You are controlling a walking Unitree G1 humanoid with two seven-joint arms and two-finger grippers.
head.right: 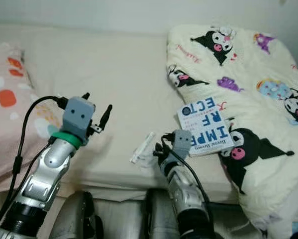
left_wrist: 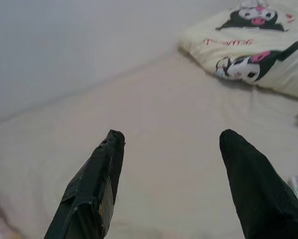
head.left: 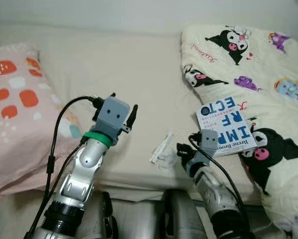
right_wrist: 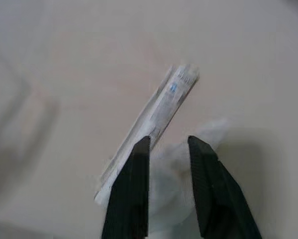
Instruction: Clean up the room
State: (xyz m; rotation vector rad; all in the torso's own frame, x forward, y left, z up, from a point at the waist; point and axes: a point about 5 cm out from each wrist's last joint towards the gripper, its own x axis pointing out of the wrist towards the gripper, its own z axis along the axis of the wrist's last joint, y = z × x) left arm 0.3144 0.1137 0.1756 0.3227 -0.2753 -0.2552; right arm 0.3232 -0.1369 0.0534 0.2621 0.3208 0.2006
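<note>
step: right gripper (right_wrist: 168, 142) closing in on plastic wrapper (head.left: 162, 149) on bed (head.left: 139, 74), fingers slightly apart, gripping nothing | left gripper (left_wrist: 171, 142) hovering, spread wide | next: lowering, pinching wrapper

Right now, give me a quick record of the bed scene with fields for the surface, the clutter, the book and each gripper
surface: bed with cream sheet
clutter: clear plastic wrapper near the bed's front edge
book: book lying on the cartoon blanket
pillow: pink patterned pillow on the robot's left
right gripper: right gripper, fingers slightly apart, at the wrapper
left gripper: left gripper, open, raised over bare sheet
</note>
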